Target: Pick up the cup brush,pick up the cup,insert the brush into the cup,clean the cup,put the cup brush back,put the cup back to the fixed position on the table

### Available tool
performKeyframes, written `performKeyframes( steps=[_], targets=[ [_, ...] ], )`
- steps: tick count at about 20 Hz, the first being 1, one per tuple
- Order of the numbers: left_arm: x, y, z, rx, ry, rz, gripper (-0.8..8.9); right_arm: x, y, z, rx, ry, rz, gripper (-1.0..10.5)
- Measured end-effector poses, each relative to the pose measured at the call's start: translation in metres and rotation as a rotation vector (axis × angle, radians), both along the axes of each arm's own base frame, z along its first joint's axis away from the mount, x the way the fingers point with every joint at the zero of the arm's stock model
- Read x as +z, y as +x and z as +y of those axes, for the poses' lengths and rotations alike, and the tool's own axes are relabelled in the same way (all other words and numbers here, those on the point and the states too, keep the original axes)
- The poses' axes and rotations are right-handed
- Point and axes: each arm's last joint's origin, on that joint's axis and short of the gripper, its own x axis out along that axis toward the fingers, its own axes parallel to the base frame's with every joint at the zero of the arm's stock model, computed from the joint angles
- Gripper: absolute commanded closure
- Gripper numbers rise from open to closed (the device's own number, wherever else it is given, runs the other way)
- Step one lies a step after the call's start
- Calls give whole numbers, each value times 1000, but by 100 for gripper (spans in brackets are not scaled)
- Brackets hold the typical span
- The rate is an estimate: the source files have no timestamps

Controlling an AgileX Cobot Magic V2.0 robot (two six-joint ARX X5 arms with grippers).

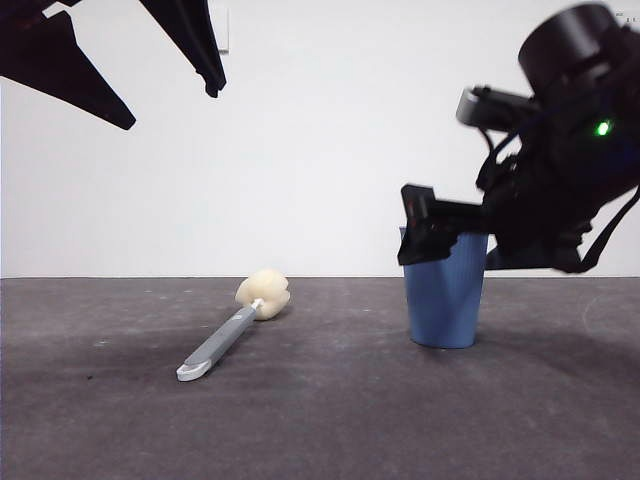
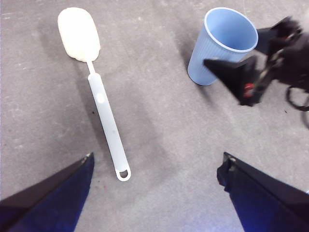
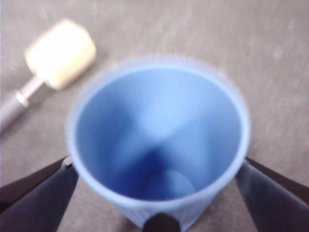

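The right tool (image 1: 445, 235) is sitting at the rim of the cup (image 1: 446, 300), w/ its jaws spread wide, one on each side of the cup's upper part. In the right wrist view the two jaws are standing just beside the blue wall at both sides; whether they are touching it already, I cannot tell. The tool is not lifting anything: the cup is standing upright on the worktop (image 1: 320, 420), its mouth open upward and nothing inside. The picture from this wrist is blurred, so fine details of the rim are not readable.

The left tool (image 1: 170, 105) is hanging high above the worktop, at the top corner of the front view, jaws wide apart and holding nothing. In its own wrist view the jaws are pointing down over the bare grey surface, approx. between the brush and the cup.

The cup brush (image 1: 235, 330) is lying flat on the worktop, well apart from the cup, on the side of the left tool. Its cream sponge head (image 2: 78, 34) is pointing away from the front camera, and the grey handle is running toward it, w/ the looped tip (image 2: 123, 173) nearest. Nothing is touching the brush.

Behind the worktop a plain white wall (image 1: 320, 150) is standing.
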Motion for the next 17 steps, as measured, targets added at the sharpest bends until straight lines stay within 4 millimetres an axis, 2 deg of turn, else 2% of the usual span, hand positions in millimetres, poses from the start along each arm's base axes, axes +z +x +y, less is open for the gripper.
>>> performKeyframes(
  steps=[3, 6, 13, 15, 16, 17],
  targets=[
    [0, 0, 0, 0, 0, 0, 374, 17, -15, -7, -2, -27, 71, 374],
    [-1, -1, 0, -10, 17, 3, 375, 39, -39, -16, -12, -24, 143, 380],
    [-7, -5, 4, -80, 130, 24, 377, 86, -118, -42, 89, 64, 308, 384],
    [-8, -6, 5, -101, 151, 34, 384, 97, -134, -47, 137, 71, 351, 421],
    [-9, -7, 5, -110, 157, 45, 459, 103, -139, -49, 167, 85, 368, 513],
    [-10, -8, 5, -122, 160, 57, 611, 108, -144, -49, 202, 104, 381, 660]
  ],
)
